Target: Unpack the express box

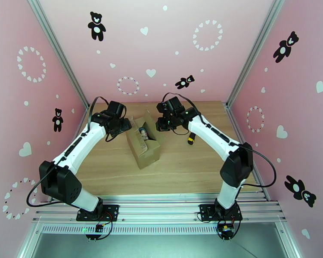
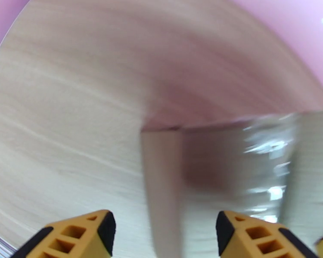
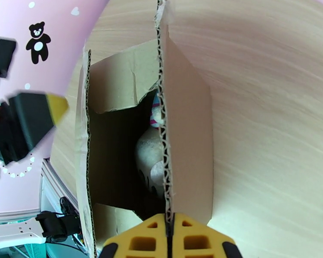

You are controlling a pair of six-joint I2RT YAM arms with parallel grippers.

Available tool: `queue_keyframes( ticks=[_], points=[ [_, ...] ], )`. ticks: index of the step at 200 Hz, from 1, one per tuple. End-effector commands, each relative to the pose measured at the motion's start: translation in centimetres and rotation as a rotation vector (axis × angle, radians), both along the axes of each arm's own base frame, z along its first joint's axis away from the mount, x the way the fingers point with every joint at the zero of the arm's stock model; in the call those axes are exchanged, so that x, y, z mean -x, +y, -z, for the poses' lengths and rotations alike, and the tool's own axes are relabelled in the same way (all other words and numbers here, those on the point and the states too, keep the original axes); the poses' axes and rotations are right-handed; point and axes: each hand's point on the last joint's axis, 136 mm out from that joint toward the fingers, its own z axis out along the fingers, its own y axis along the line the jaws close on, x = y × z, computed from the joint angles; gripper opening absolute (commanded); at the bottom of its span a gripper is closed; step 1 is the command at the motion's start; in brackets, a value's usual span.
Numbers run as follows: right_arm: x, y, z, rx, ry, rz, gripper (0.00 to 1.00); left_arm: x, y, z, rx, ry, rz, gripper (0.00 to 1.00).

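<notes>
Between pink walls, on your wooden table (image 1: 183,173), the express box (image 1: 143,145) is sitting mid-table between both arms, top open. Your right gripper (image 3: 170,228) is pinching its raised flap (image 3: 187,125), jaws closed tight; your left gripper (image 2: 165,222) is hovering beside the box, jaws apart, gripping nothing

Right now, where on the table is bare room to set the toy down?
Free: the table strip between the express box and the arm bases, and the far right corner behind the right arm. Crowded: around the box, flanked by the left gripper and right gripper, with the utility knife to its right.
</notes>
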Motion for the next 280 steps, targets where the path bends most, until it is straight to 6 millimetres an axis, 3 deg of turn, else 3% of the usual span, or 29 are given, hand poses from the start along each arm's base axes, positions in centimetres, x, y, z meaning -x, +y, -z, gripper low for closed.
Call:
queue_keyframes(
  ticks=[1, 63, 123, 206, 280],
  points=[
    [0.7, -1.3, 0.3, 0.035, 0.008, 0.094, 0.0, 0.4, -1.9, -1.3, 0.018, 0.019, 0.064, 0.69],
    [1.2, -2.6, -0.2, 0.034, -0.056, 0.234, 0.0, 0.8, -5.2, -0.3, -0.118, 0.117, 0.12, 0.69],
    [1.3, -2.7, -0.3, 0.061, -0.09, 0.251, 0.0, 0.8, -7.7, -1.1, -0.223, 0.127, 0.167, 0.69],
    [1.1, -2.6, -0.3, 0.058, -0.097, 0.258, 0.0, 1.2, -8.0, 0.9, -0.301, 0.19, 0.178, 0.69],
    [1.0, -2.5, -0.2, 0.06, -0.096, 0.259, 0.0, 0.9, -10.0, 0.6, -0.286, 0.167, 0.216, 0.69]
  ],
)
